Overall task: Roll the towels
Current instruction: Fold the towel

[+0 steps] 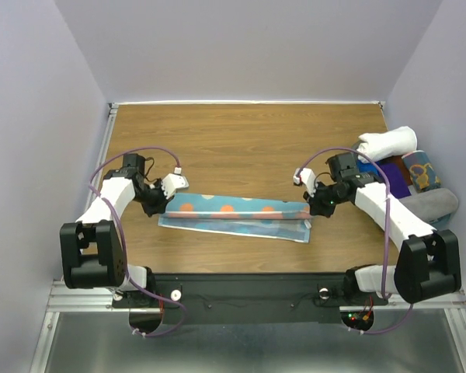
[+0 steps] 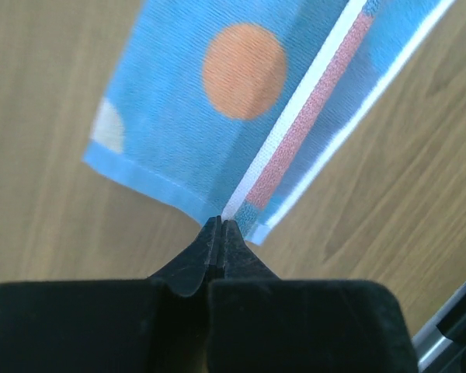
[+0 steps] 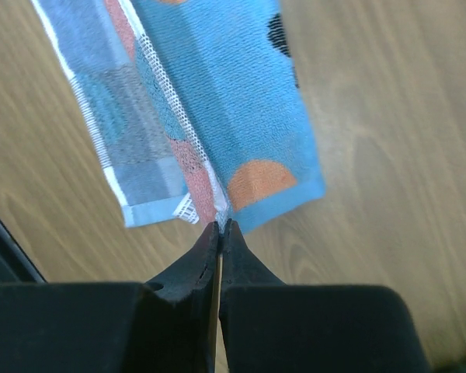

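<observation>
Stretching left to right across the table [image 1: 241, 144], the light blue towel [image 1: 233, 216] lies folded into a long strip. The left gripper [image 1: 165, 203] pinches its left end and the right gripper [image 1: 314, 205] pinches its right end, so any roll likely runs along that axis.

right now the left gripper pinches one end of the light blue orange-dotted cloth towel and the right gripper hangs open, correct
No: the right wrist view shows the right gripper shut on the other end of the light blue orange-dotted cloth towel. The left gripper pinches its end.
</observation>
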`<move>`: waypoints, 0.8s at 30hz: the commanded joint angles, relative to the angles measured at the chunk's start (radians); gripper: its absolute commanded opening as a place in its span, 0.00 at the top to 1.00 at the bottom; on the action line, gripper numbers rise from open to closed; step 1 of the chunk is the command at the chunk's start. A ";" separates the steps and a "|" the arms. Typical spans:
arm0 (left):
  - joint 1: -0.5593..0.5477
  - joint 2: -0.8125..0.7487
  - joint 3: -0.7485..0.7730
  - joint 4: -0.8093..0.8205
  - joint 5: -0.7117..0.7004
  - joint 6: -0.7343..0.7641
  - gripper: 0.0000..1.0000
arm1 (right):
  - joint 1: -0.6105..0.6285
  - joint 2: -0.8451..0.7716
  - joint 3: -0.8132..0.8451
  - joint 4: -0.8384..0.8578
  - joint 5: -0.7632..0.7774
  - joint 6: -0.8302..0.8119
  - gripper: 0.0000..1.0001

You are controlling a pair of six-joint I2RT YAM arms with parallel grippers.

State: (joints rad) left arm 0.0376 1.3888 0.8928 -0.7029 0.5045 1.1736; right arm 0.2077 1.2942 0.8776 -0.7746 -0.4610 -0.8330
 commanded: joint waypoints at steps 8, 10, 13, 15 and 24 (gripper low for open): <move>0.007 0.012 -0.077 0.080 -0.081 0.026 1.00 | 0.047 0.034 -0.081 -0.028 -0.025 -0.068 0.96; 0.007 0.029 -0.063 0.083 -0.074 0.020 1.00 | 0.059 0.054 -0.080 -0.023 -0.015 -0.066 0.96; 0.008 0.039 -0.034 0.076 -0.061 0.009 1.00 | 0.062 0.076 -0.052 -0.005 0.016 -0.051 0.99; 0.008 0.042 -0.005 0.068 -0.057 0.001 1.00 | 0.061 0.091 -0.013 0.006 0.042 -0.029 0.99; 0.008 0.107 0.104 0.066 -0.032 -0.063 1.00 | 0.062 0.215 0.107 0.077 0.165 -0.009 0.99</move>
State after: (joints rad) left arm 0.0376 1.4689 0.9379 -0.6319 0.4698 1.1454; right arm 0.2695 1.4727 0.9360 -0.7506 -0.3939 -0.8494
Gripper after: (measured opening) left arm 0.018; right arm 0.043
